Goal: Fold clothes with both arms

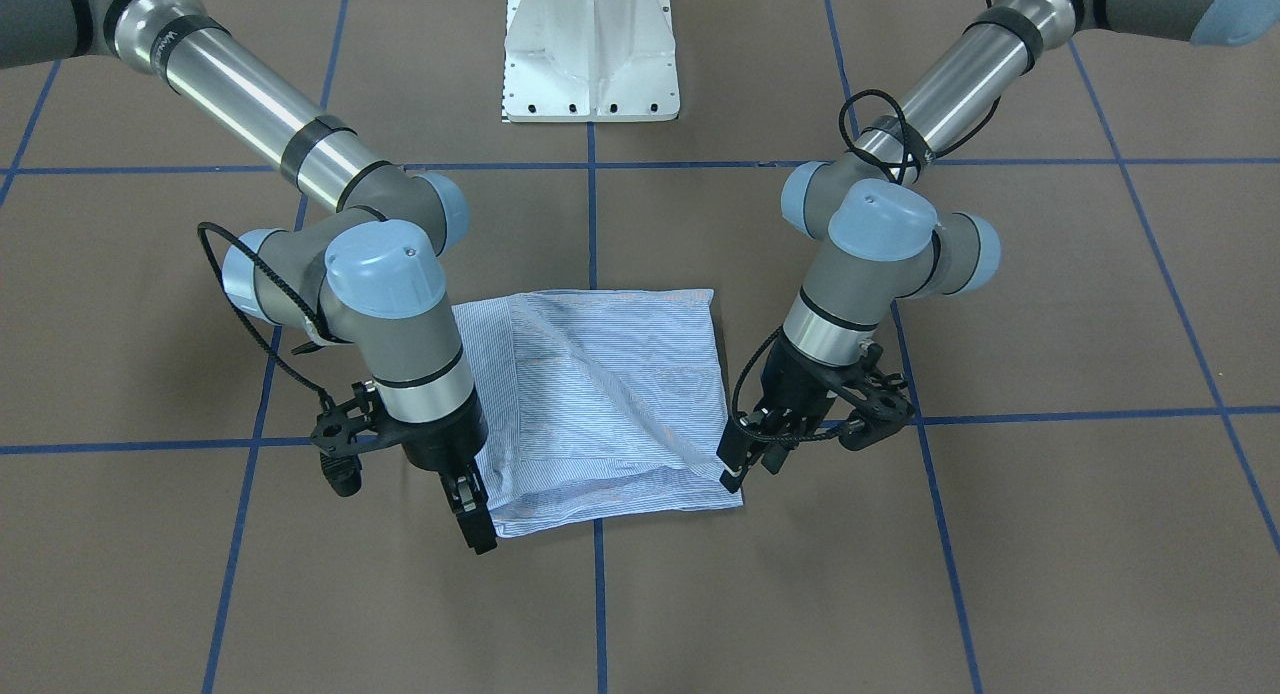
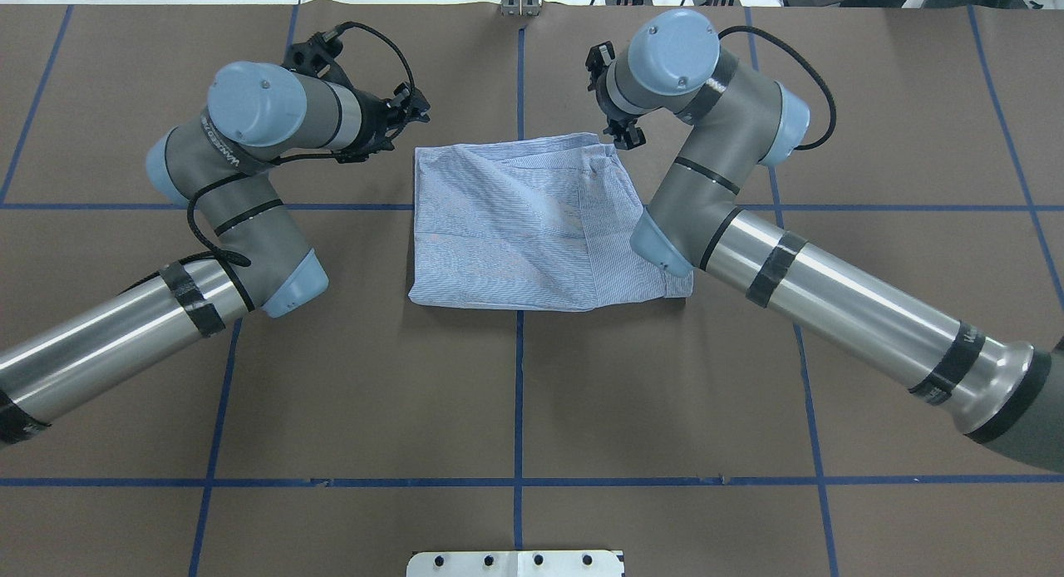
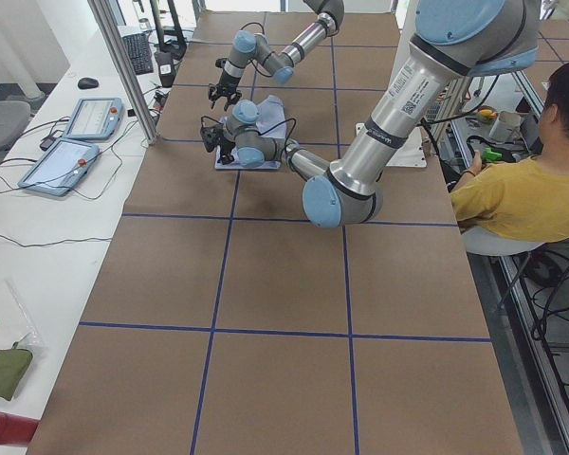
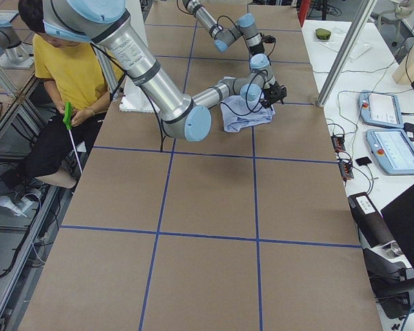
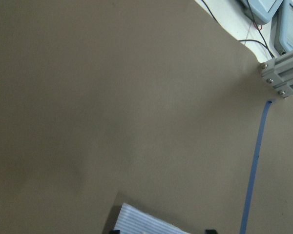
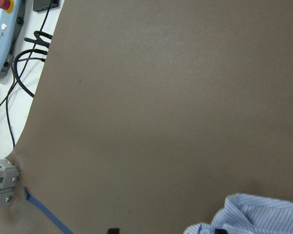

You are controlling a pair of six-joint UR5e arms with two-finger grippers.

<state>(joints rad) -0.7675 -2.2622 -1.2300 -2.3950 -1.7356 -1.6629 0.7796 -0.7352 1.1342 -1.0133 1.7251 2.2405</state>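
The clothes are one blue-and-white striped shirt (image 1: 600, 394) (image 2: 515, 219), folded into a rough square and lying flat on the brown table. My left gripper (image 1: 748, 464) (image 2: 407, 115) stands at the shirt's far corner on my left side. Its fingertips are spread wide at the left wrist view's bottom edge, with the striped corner (image 5: 146, 222) between them. My right gripper (image 1: 470, 509) (image 2: 622, 132) is at the other far corner, also open. In the right wrist view a rumpled shirt edge (image 6: 254, 214) shows at the bottom right. Neither gripper holds cloth.
The white pedestal base (image 1: 592, 54) stands on the robot's side of the shirt. Blue tape lines (image 2: 519, 369) cross the brown mat. A seated person in a yellow top (image 3: 522, 190) is beside the table. Control pendants (image 4: 393, 131) and an aluminium post (image 5: 281, 78) lie beyond the far edge.
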